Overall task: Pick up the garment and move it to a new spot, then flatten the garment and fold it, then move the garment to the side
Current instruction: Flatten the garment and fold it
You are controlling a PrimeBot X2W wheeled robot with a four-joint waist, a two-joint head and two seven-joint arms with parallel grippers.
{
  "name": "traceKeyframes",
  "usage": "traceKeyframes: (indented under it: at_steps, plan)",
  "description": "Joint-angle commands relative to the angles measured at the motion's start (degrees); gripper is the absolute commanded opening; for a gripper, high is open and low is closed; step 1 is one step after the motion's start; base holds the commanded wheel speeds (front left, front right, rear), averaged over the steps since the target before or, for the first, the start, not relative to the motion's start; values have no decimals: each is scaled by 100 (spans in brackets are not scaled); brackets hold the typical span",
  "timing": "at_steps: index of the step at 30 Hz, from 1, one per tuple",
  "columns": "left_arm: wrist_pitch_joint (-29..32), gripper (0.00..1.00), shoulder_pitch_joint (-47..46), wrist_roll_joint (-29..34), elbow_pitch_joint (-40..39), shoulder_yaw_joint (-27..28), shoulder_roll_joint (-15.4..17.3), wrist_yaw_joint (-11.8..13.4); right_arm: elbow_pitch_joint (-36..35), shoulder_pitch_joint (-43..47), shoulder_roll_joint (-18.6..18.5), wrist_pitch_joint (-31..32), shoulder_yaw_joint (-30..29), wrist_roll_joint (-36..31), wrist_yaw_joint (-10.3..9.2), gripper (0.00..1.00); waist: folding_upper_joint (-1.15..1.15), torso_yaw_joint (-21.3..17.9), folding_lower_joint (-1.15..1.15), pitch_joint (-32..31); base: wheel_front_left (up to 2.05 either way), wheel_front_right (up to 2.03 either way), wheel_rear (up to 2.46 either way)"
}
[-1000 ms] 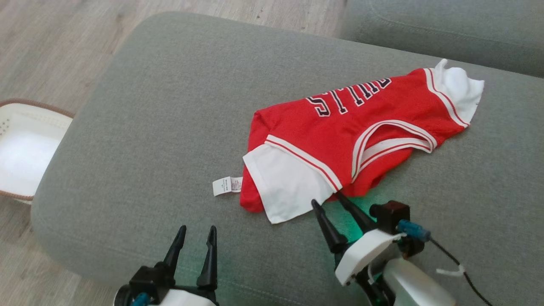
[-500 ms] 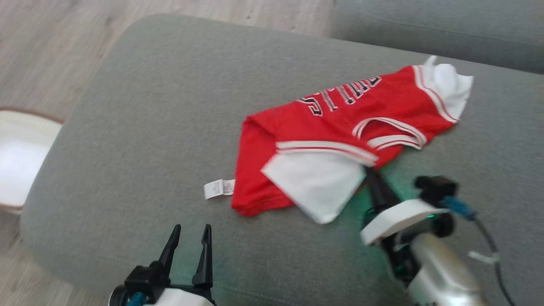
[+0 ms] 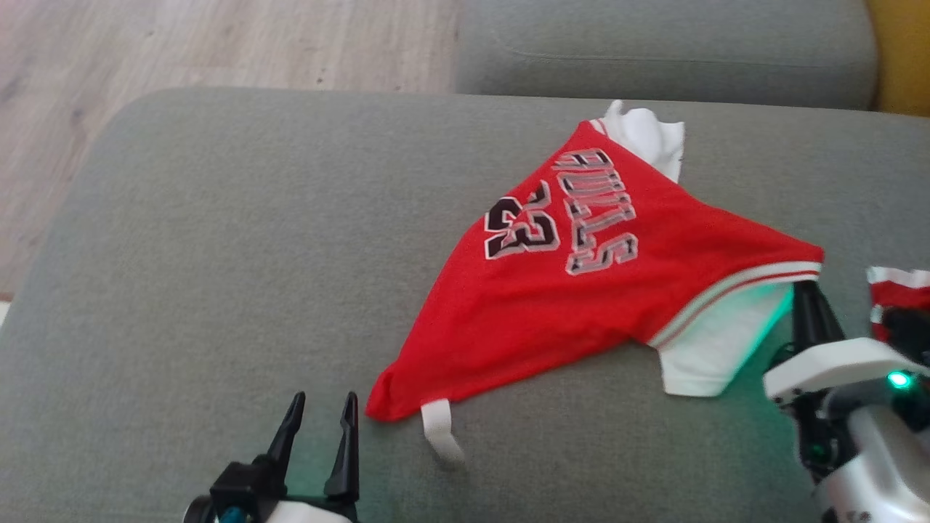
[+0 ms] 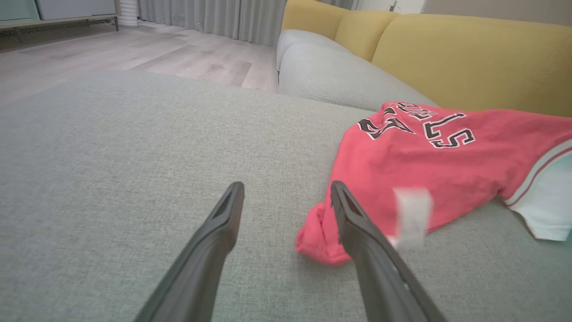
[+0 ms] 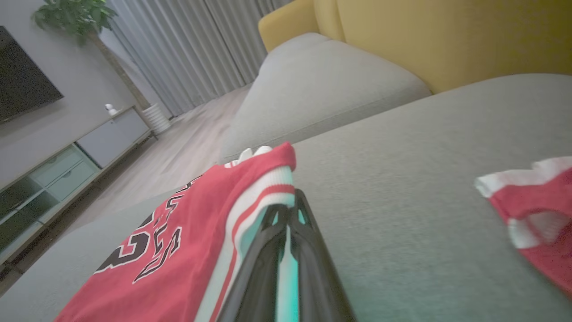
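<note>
red fabric basketball jersey (image 3: 581, 305) has swung after the right gripper (image 3: 805, 290) clamped on its trim (image 3: 726, 290); limp, light; grab hem (image 3: 381, 403) beside open left gripper (image 3: 322, 399).

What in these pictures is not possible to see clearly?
- Label on the garment: print blurred, left wrist view and head view.
- Red-and-white cloth: cut by the head view's right edge, partly behind the right gripper's wrist; separate piece or not, unclear.
- Grip depth: the striped trim covers the gripper's tips, right wrist view.
</note>
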Motion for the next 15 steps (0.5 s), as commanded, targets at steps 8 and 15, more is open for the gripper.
traceKeyframes:
  at_steps: [8, 15]
  plan:
    - [-30, 100, -108, 118, -92, 185, -5, 42, -123, -252, -425, 508, -96, -550, 11, 100, 0, -216, 0, 25, 0, 0, 0]
    - [-30, 100, -139, 261, -193, 248, -5, 257, -141, -170, 48, -229, -638, -2785, 11, 100, 0, -244, 0, 43, 0, 0, 0]
